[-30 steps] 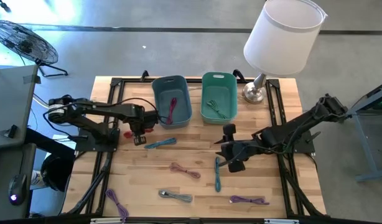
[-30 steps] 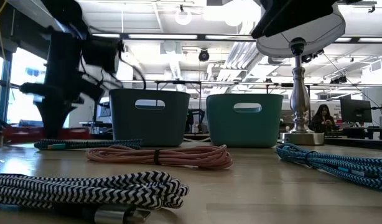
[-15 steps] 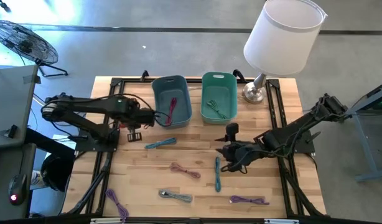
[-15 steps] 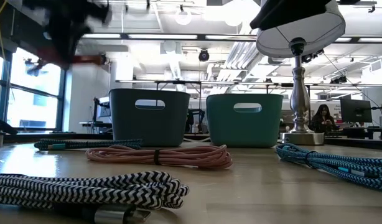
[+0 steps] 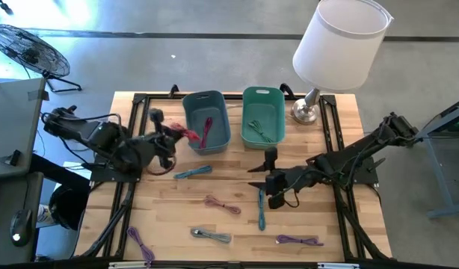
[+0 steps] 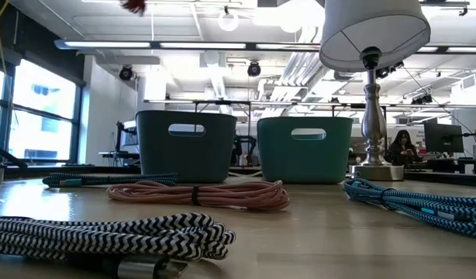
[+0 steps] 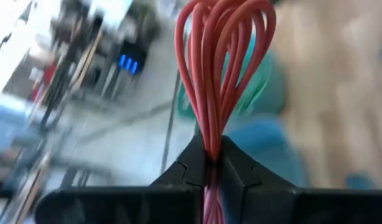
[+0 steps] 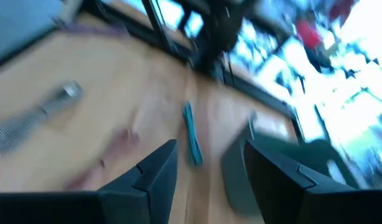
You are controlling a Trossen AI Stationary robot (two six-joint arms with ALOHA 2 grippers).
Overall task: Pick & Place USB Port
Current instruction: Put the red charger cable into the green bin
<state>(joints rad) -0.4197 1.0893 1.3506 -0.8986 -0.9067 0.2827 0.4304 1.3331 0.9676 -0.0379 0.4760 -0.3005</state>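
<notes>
My left gripper (image 5: 179,135) is high above the table, beside the near left corner of the blue-grey bin (image 5: 191,104), and is shut on a looped red cable (image 5: 189,134). That cable also shows at the top of the low view as a red cable (image 6: 133,6). A second red cable (image 5: 207,128) lies inside the bin. My right gripper (image 5: 261,181) is open, in the air over the far end of the blue cable (image 5: 261,211). It touches nothing. In its wrist view the right gripper (image 8: 206,180) looks across the table top. My left gripper pinches the red cable bundle between its two fingers (image 7: 237,177), several strands together. The bundle's looped end (image 7: 222,56) sticks out past the fingertips. The cable is lifted clear of the table.
A teal bin (image 5: 278,97) with a green cable (image 5: 259,131) stands right of the blue-grey bin, and a lamp (image 5: 338,45) at the far right. On the table lie a teal cable (image 5: 192,172), pink cable (image 5: 222,203), grey cable (image 5: 211,236) and two purple cables (image 5: 140,243), (image 5: 298,240).
My left gripper has risen from the table beside the teal cable, carrying the red cable up and out of the low view's top, and moved toward the blue-grey bin. My right gripper has shifted a little toward the table's left.
</notes>
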